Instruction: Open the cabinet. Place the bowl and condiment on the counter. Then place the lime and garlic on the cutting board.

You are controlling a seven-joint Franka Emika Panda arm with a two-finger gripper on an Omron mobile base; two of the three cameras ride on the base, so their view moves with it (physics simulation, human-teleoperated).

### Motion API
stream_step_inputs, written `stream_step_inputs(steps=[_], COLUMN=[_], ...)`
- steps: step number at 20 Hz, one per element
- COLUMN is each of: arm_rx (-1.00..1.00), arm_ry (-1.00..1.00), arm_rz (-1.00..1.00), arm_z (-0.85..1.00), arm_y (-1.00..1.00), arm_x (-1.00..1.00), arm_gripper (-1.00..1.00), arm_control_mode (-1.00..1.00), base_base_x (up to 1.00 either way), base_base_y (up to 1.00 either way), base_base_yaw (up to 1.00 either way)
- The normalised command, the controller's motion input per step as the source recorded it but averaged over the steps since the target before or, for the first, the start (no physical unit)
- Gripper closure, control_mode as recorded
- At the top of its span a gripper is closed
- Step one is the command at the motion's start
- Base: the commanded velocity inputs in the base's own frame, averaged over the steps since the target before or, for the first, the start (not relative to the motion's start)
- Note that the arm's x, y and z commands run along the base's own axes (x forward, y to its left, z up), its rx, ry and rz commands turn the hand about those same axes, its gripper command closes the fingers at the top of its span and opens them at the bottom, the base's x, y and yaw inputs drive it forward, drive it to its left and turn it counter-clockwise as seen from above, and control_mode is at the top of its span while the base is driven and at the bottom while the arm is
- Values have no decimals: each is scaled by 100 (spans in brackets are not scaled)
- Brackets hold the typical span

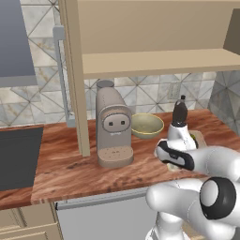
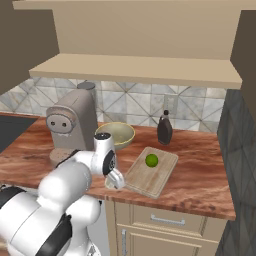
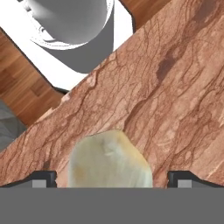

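Note:
The pale lumpy garlic (image 3: 109, 159) lies on the reddish wood counter (image 3: 175, 87) near its front edge. My gripper (image 3: 112, 179) is open and points down over it, one fingertip (image 3: 43, 179) on each side and apart from it. In the right base view the gripper (image 2: 116, 181) hangs just left of the cutting board (image 2: 155, 175), where the green lime (image 2: 151, 160) rests. The olive bowl (image 2: 116, 135) and the dark condiment bottle (image 2: 164, 129) stand on the counter behind the board. The cabinet (image 1: 154, 63) is open, its shelf bare.
A beige coffee machine (image 1: 112, 126) stands left of the bowl, beside the open cabinet door's edge (image 1: 75, 70). A dark cooktop (image 1: 18, 154) lies at the counter's left end. Beige drawers (image 2: 165, 220) sit below the counter, and a tiled wall closes the right side.

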Motion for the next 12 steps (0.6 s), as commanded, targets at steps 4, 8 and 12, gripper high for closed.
stream_step_inputs(steps=[4, 8, 12], arm_rx=[0, 0, 0], arm_ry=[0, 0, 0], arm_rz=[0, 0, 0], arm_z=[-25, -20, -16], arm_y=[0, 0, 0], arm_x=[0, 0, -6], arm_gripper=[-100, 100, 100], arm_control_mode=[-100, -100, -100], base_base_x=[0, 0, 0], base_base_y=[0, 0, 0], base_base_yaw=[0, 0, 0])
